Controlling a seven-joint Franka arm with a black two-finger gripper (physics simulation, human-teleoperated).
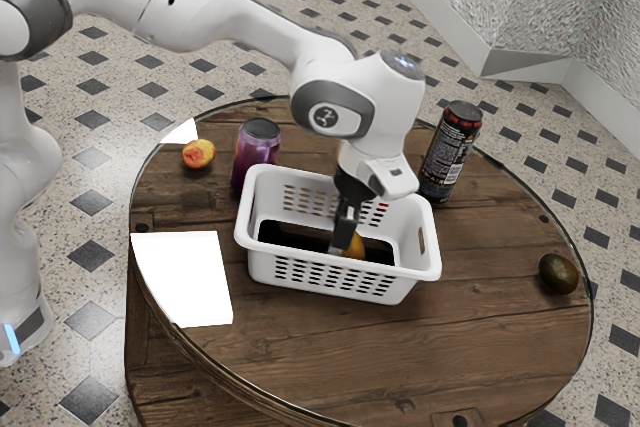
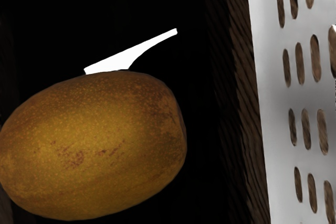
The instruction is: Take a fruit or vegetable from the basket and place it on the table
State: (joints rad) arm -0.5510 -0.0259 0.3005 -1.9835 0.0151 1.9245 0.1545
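Fruit (image 2: 94,145) in basket (image 1: 300,253), basket on table (image 1: 480,327)

The oval fruit (image 2: 94,145) is golden brown, finely speckled in orange, with small reddish-brown blotches. The rectangular white plastic basket (image 1: 290,256) has rows of slot-shaped holes. The round wooden worktop (image 1: 470,322) is brown with darker grain. The small round fruit (image 1: 198,154) is orange-yellow marked red; the tall black can (image 1: 446,155) carries white print; the shorter cylindrical can (image 1: 254,152) is purple.
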